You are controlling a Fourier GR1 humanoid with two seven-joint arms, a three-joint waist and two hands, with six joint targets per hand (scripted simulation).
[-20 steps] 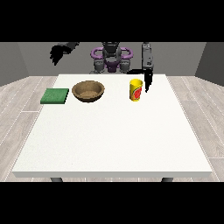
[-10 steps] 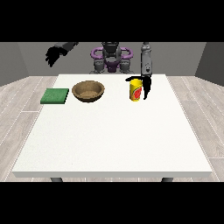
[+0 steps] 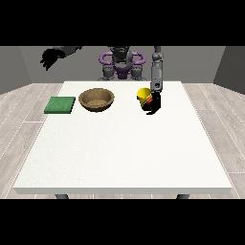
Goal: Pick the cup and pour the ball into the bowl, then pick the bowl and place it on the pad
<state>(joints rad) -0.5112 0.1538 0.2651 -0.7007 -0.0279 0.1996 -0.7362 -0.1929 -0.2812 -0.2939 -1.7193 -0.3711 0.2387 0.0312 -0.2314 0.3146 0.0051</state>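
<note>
My hand at view's right (image 3: 153, 103) down at far right of table (image 3: 119, 153), fingers curled round yellow cup (image 3: 144, 95). Cup tilted, mouth leaning left toward bowl, red label partly hidden behind my fingers. Cannot tell whether ball sits inside cup. My hand at view's left (image 3: 48, 58) raised high, well left of table, holding nothing; how far open, cannot tell. Brown bowl (image 3: 96, 99) upright left of cup, apart from it, nothing visible inside. Green pad (image 3: 60, 105) flat, just left of bowl.
</note>
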